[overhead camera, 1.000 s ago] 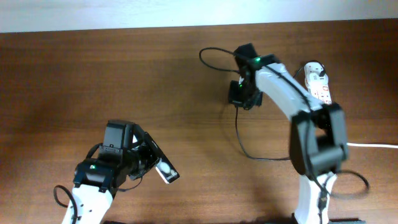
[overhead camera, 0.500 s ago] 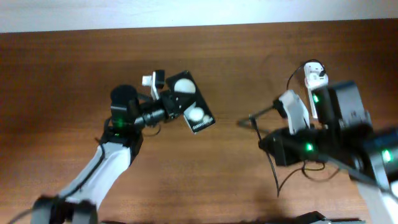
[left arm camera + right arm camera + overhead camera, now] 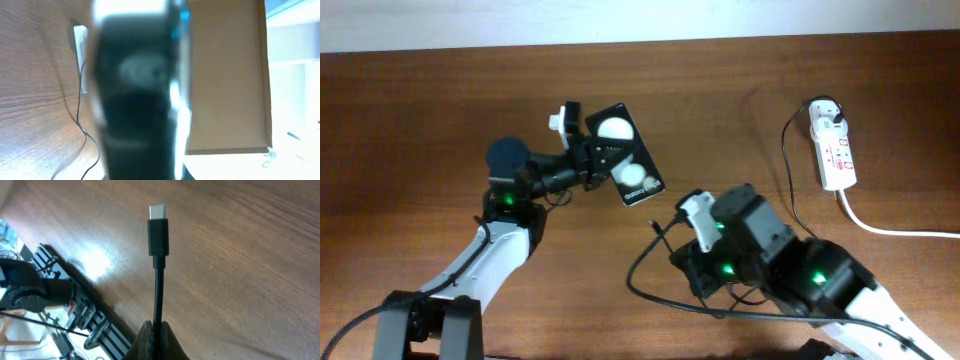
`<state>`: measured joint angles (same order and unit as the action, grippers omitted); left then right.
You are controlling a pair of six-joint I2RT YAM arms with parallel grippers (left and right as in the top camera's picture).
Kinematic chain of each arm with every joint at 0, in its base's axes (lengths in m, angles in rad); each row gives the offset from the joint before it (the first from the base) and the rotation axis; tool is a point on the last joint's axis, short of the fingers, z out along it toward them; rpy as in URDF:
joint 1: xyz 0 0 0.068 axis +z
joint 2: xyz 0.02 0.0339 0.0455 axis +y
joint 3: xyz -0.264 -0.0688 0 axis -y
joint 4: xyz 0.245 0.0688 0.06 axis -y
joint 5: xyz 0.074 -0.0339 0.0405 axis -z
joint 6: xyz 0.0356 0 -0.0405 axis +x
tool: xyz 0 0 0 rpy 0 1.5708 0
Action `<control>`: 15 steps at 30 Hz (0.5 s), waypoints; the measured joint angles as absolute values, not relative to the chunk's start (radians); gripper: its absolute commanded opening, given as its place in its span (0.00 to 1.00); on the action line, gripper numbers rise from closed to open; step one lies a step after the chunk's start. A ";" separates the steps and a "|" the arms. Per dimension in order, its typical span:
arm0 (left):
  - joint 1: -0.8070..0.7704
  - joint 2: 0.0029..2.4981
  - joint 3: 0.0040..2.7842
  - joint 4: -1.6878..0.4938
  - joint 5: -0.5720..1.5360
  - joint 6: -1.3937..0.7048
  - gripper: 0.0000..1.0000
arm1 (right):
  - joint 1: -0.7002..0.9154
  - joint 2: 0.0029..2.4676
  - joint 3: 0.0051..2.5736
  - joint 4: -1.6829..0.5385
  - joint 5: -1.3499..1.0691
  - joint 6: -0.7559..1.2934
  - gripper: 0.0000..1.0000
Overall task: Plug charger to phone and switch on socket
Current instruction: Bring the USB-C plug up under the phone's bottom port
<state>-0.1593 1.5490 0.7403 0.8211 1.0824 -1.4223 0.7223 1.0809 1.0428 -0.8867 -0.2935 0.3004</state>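
My left gripper (image 3: 588, 160) is shut on the phone (image 3: 628, 158), a black slab with two white round spots, and holds it above the table's middle, tilted. In the left wrist view the phone (image 3: 135, 100) is a dark blur that fills the centre and hides the fingers. My right gripper (image 3: 676, 243) is shut on the charger cable (image 3: 158, 295) just behind its connector tip (image 3: 158, 212), which sticks straight out over the wood. From overhead the tip (image 3: 654, 222) is a little below and right of the phone. The socket (image 3: 835, 150) lies at the far right.
The black cable loops on the table (image 3: 420, 120) under the right arm (image 3: 790, 270) and runs up to the socket. The socket's thick white cord (image 3: 900, 232) leaves to the right edge. A cardboard box (image 3: 227, 75) shows behind the phone.
The right arm has swung from beside the socket down and left to the table's middle, carrying the cable tip towards the phone. The left gripper has lifted the phone and carried it from the lower left towards the middle, turning it.
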 measured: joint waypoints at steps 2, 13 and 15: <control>-0.119 1.549 0.740 0.821 1.112 -1.423 0.00 | 0.734 1.115 1.042 -0.844 -0.274 0.311 0.04; -0.095 1.549 0.740 0.812 1.176 -1.396 0.00 | 0.734 1.134 1.042 -0.784 -0.233 0.310 0.04; -0.095 1.549 0.740 0.812 1.176 -1.396 0.00 | 0.734 1.134 1.042 -0.778 -0.237 0.308 0.04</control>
